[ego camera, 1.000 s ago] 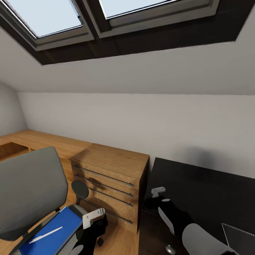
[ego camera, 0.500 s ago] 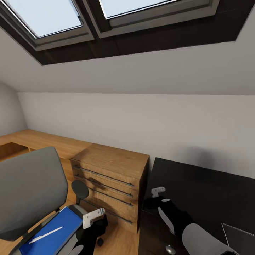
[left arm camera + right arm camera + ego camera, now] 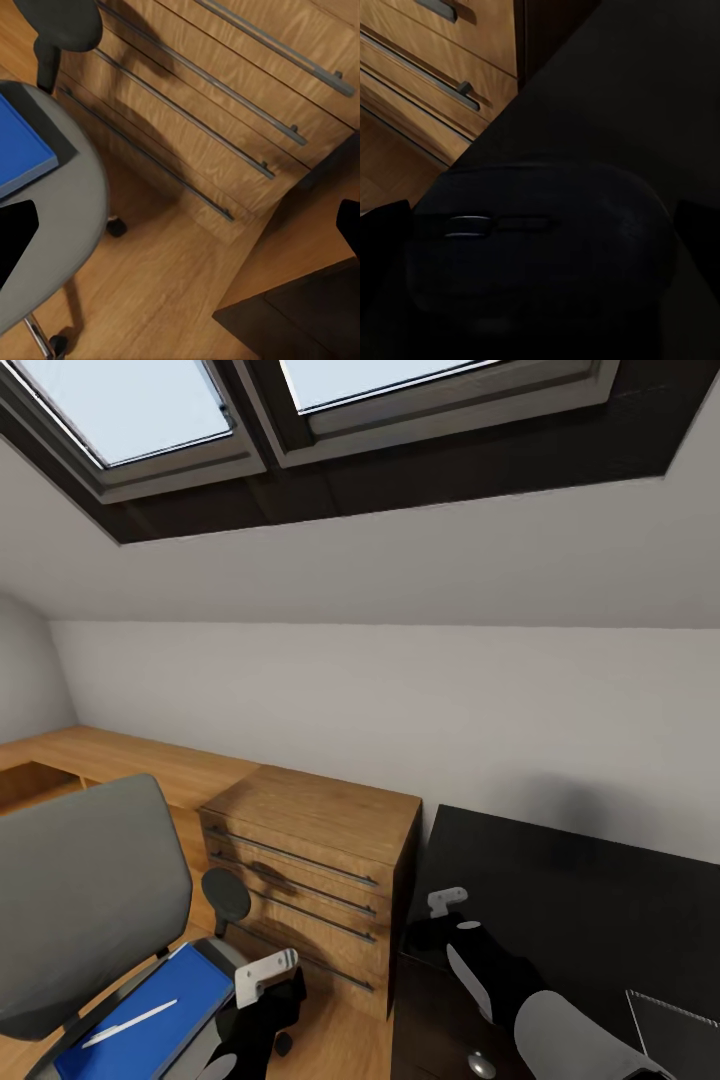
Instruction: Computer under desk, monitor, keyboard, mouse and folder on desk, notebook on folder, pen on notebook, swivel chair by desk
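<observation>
**Mouse at the desk corner, folder waiting on the chair**

I am working the mouse step. In the right wrist view the mouse (image 3: 540, 247) is lying between the right gripper's fingers, which are standing wide, one dark tip at each side; whether they are touching it I cannot tell. It is sitting over the glossy black desk (image 3: 560, 890), near the corner beside the wooden dresser (image 3: 310, 860).

From the head camera the right gripper (image 3: 446, 902) is hovering at about 5 o'clock, above that desk corner. The left gripper (image 3: 265, 973) is hanging at 7 o'clock, spread open and empty, just beside the swivel chair (image 3: 80, 890).

The blue folder (image 3: 140, 1015) is lying on the chair seat with a pen (image 3: 130, 1023) on top. Next, I judge, I am needing to settle the mouse, then reach for the folder.
</observation>
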Tool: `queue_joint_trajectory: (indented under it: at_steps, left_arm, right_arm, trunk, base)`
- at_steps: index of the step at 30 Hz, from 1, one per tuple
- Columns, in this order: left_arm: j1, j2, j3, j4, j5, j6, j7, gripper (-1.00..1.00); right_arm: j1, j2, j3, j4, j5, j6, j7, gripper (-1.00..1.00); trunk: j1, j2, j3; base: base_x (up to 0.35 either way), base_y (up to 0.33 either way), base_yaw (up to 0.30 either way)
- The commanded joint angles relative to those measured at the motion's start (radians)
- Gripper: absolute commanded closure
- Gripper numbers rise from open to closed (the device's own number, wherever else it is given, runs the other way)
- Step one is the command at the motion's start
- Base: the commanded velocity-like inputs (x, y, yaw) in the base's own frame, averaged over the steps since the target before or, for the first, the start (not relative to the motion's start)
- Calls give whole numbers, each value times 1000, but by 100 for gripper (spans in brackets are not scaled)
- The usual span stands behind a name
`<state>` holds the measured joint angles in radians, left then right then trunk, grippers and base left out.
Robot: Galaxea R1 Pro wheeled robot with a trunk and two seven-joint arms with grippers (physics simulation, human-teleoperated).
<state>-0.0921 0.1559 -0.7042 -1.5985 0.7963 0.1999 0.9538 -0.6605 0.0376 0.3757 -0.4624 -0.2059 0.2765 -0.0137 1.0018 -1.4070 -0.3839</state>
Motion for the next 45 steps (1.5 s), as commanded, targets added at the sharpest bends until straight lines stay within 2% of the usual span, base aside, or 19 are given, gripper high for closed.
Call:
queue_joint_trajectory:
  at_steps: [1, 12, 19, 27, 33, 37, 40, 42, 44, 45]
  left_arm:
    - [-1, 1, -2, -1, 2, 6, 6, -100]
    - [-1, 2, -4, -2, 2, 5, 6, -100]
    - [-1, 1, -6, -2, -2, 3, 8, -100]
    - [-1, 3, -5, -2, -3, 3, 10, -100]
    - [-1, 8, -5, -1, -3, 3, 75, -100]
    - [-1, 8, -6, -1, -3, 3, 87, -100]
    - [-1, 8, -5, -1, -3, 3, 89, -100]
    - [-1, 8, -5, -1, -3, 3, 90, -100]
    - [-1, 8, -5, -1, -3, 2, 91, -100]
    - [-1, 8, -5, -1, -3, 2, 91, -100]
  right_arm:
    - [-1, -1, 5, -1, -10, 4, -1, 100]
    - [-1, 1, 5, -1, -10, 4, -1, 100]
    - [-1, 0, 4, -6, -10, 4, -2, 100]
    - [3, -4, 5, -119, -9, 30, -6, 100]
    - [4, -4, 2, -138, -9, 40, -8, 100]
    - [5, -6, -12, -156, -9, 42, -9, 100]
    - [15, -15, -16, -206, -9, 68, -16, 100]
    - [45, -24, -17, -281, -9, 101, -32, 100]
    - [93, -29, -18, -384, -9, 126, -74, 100]
    - [133, -31, -20, -461, -10, 142, -126, 100]
  trunk:
    - [0, -1, -1]
    - [0, -1, -1]
    - [-27, 48, 21]
    - [-57, 104, 46]
    - [-80, 146, 65]
    - [-96, 174, 77]
    - [-107, 195, 86]
    - [-115, 209, 93]
    - [-123, 223, 99]
    - [-126, 230, 102]
  base:
    - [0, 0, 0]
    - [0, 0, 0]
    - [0, 0, 0]
    - [0, 0, 0]
    - [-113, 0, 0]
    - [-318, 0, 0]
    - [-337, 0, 0]
    - [-340, 0, 0]
    - [-341, 0, 0]
    - [-267, 0, 0]
